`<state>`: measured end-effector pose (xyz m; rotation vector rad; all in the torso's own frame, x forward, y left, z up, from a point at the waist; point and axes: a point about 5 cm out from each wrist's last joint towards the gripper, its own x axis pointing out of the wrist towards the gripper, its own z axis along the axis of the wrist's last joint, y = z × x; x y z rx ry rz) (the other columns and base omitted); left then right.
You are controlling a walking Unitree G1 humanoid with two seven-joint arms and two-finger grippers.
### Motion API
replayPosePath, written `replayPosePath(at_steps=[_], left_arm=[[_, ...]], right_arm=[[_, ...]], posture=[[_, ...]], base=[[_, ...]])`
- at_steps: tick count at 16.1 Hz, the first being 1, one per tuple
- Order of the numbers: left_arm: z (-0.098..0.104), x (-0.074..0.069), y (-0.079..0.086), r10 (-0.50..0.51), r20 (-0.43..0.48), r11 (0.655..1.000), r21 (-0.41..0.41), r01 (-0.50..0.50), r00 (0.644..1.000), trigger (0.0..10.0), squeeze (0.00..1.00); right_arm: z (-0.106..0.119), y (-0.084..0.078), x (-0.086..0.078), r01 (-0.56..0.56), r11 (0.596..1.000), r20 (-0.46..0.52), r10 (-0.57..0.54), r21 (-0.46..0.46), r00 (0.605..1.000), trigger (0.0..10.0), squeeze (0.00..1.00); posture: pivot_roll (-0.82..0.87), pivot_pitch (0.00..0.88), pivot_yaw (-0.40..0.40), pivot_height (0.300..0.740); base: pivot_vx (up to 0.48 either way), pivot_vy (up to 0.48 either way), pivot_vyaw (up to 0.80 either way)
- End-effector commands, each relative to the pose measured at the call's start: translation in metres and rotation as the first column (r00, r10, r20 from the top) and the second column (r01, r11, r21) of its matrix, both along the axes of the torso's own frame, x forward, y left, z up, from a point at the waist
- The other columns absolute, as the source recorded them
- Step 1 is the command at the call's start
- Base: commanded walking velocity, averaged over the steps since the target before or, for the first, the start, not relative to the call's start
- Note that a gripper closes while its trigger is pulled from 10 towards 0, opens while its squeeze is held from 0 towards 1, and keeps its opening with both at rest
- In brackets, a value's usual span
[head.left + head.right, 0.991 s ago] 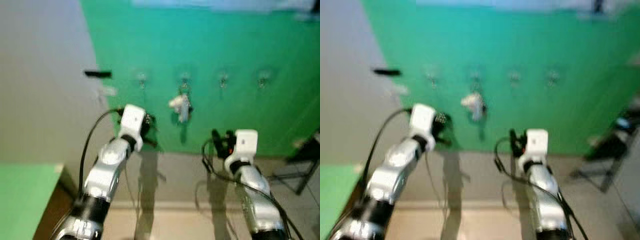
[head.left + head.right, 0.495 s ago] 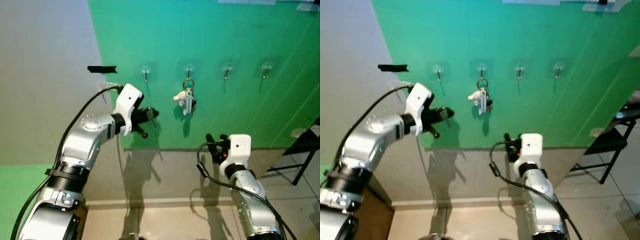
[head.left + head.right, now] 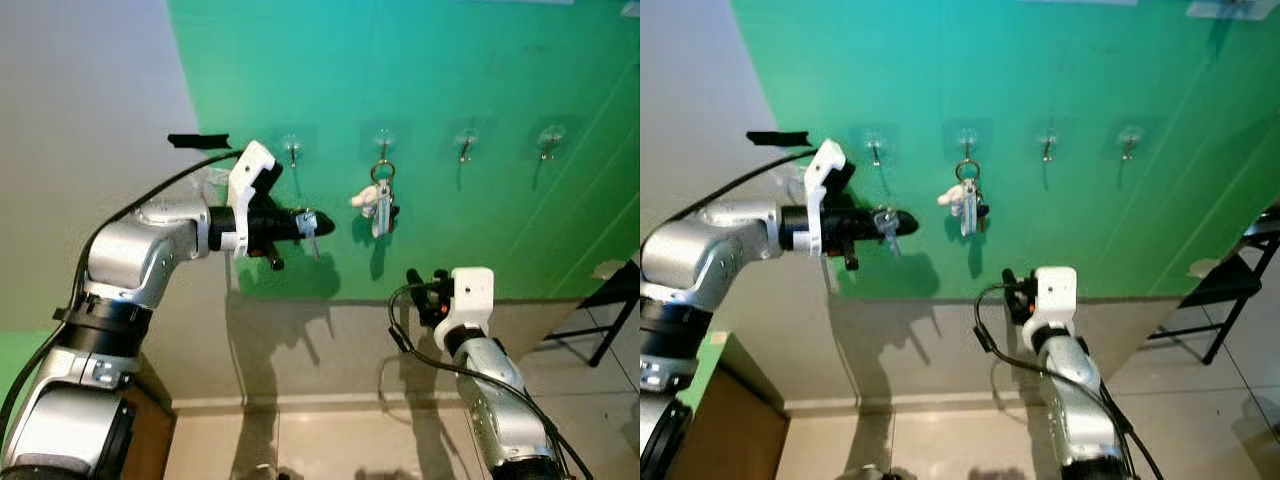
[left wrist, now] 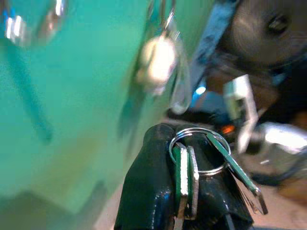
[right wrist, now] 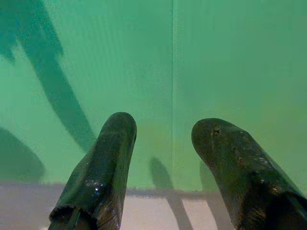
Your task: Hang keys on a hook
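the left gripper (image 3: 300,222) is clamped on the keys (image 3: 311,222), held up just below and beside the leftmost hook (image 3: 292,152), not yet on it. another key bunch (image 3: 377,203) hangs on the next hook. the right gripper (image 5: 165,158) idles low, fingers spread.

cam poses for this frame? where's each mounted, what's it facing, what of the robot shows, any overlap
Left and right eye: head, looking forward-down at the green wall and its hooks; both arms show.
Left wrist: along the left tool, shut on the keys, facing the wall.
Right wrist: along the open right tool, facing the wall's lower edge.
Shared: the hanging key bunch appears in eye and left wrist views.
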<state>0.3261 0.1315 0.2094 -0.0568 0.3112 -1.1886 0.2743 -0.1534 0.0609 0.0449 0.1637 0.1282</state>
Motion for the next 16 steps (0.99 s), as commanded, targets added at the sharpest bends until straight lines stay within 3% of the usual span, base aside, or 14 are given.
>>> replayPosePath(at_steps=[1,3,5,7,10,13,15,16], left_arm=[[0.013,-0.001,0.000,-0.017,0.023,0.999,-0.032,0.018,1.000,10.0,0.00],[0.017,0.000,0.001,0.034,-0.036,0.998,-0.058,-0.036,0.999,10.0,0.00],[0.029,-0.001,-0.003,0.059,-0.052,0.984,-0.164,-0.067,0.997,10.0,0.00],[0.032,0.001,-0.002,0.085,-0.066,0.975,-0.200,-0.097,0.994,10.0,0.00],[0.044,0.005,-0.001,0.202,-0.067,0.928,-0.305,-0.213,0.977,10.0,0.00],[0.042,0.010,0.003,0.313,-0.121,0.894,-0.298,-0.335,0.942,10.0,0.00],[0.028,0.014,0.006,0.424,-0.279,0.851,-0.204,-0.485,0.862,10.0,0.00],[0.024,0.013,0.005,0.432,-0.303,0.848,-0.185,-0.497,0.849,10.0,0.00]], right_arm=[[-0.001,0.000,0.000,-0.004,1.000,-0.007,0.004,0.004,1.000,10.0,0.00],[-0.002,0.001,0.000,-0.013,1.000,-0.011,0.013,0.001,1.000,10.0,0.00],[-0.005,0.003,-0.002,-0.030,1.000,-0.021,0.030,-0.001,0.999,10.0,0.00],[-0.006,0.003,-0.002,-0.033,0.999,-0.024,0.033,-0.002,0.999,10.0,0.00],[-0.008,0.003,-0.001,-0.050,0.999,-0.037,0.050,-0.009,0.998,10.0,0.00],[-0.009,0.005,-0.001,-0.063,0.998,-0.042,0.063,-0.009,0.997,10.0,0.00],[-0.010,0.006,-0.001,-0.079,0.997,-0.053,0.079,-0.011,0.996,10.0,0.00],[-0.011,0.007,-0.001,-0.084,0.996,-0.055,0.083,-0.012,0.995,10.0,0.00]], posture=[[-0.08,0.000,0.041,0.740],[-0.07,0.000,0.038,0.740],[-0.07,0.000,0.032,0.740],[-0.07,0.000,0.030,0.740],[-0.05,0.000,0.021,0.740],[-0.04,0.000,0.018,0.740],[-0.03,0.000,0.010,0.740],[-0.03,0.000,0.010,0.740]], base=[[0.000,0.000,0.00],[0.000,0.000,0.00],[0.000,0.000,0.00],[0.000,0.000,0.00],[0.000,0.000,0.00],[0.000,0.000,0.00],[0.000,0.000,0.00],[0.000,0.000,0.00]])
